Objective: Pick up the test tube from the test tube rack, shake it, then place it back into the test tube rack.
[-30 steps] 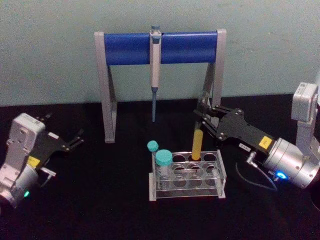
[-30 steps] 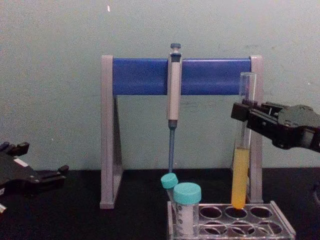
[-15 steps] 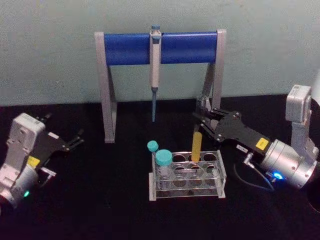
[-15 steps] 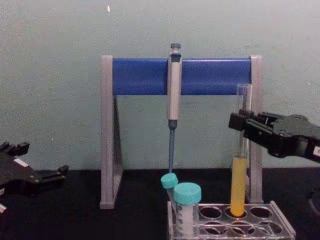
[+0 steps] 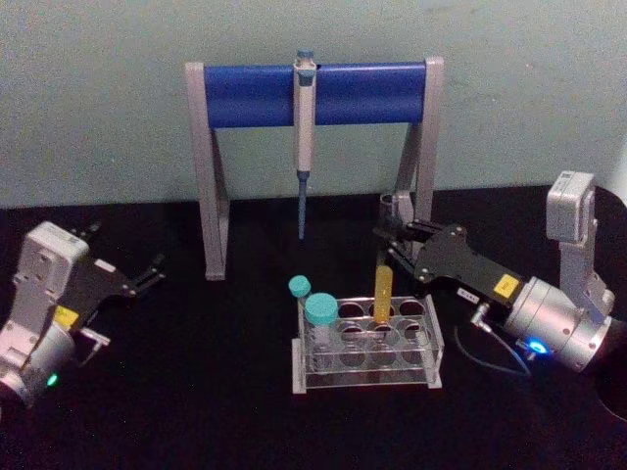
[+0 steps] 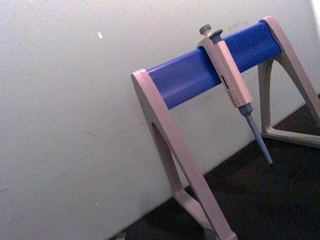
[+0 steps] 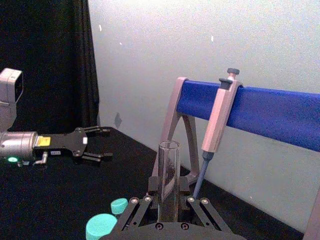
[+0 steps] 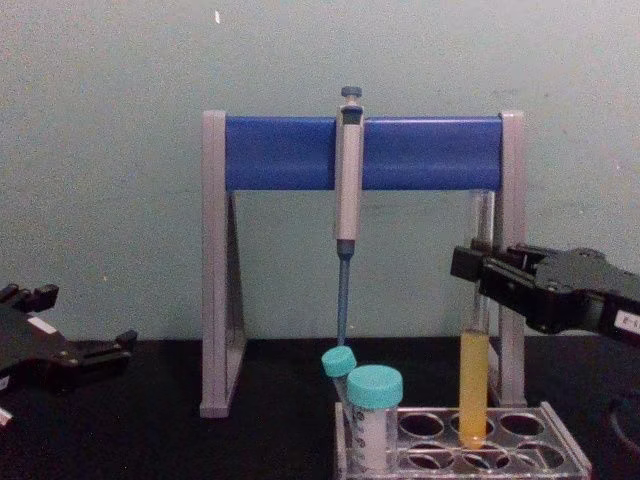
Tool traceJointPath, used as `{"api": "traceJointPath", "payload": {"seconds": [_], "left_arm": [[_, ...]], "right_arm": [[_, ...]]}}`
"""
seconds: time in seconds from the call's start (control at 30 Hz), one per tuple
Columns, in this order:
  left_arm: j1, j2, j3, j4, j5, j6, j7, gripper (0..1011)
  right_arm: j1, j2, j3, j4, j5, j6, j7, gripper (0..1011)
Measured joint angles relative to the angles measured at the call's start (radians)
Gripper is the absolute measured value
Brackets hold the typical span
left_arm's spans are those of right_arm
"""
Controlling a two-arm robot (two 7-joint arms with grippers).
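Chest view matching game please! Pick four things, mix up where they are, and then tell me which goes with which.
Things:
1. test tube
2. pipette
3. big teal-capped vial
4. left gripper

Places:
A. hanging on the blue crossbar
B. open, at the left side of the table
C. in a back hole of the test tube rack, with the right gripper shut on it
D. standing at the rack's left end

Pairs: 1-C, 2-A, 3-D, 4-B
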Motion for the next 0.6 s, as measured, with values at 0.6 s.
{"api": "traceJointPath", "payload": {"seconds": [0.6], "left_arm": [[0.000,0.000,0.000,0.000,0.000,0.000,0.000,1001]], "right_arm": [[0.015,-0.014,-0.014,0.046,-0.011,0.010,0.006,229]]}}
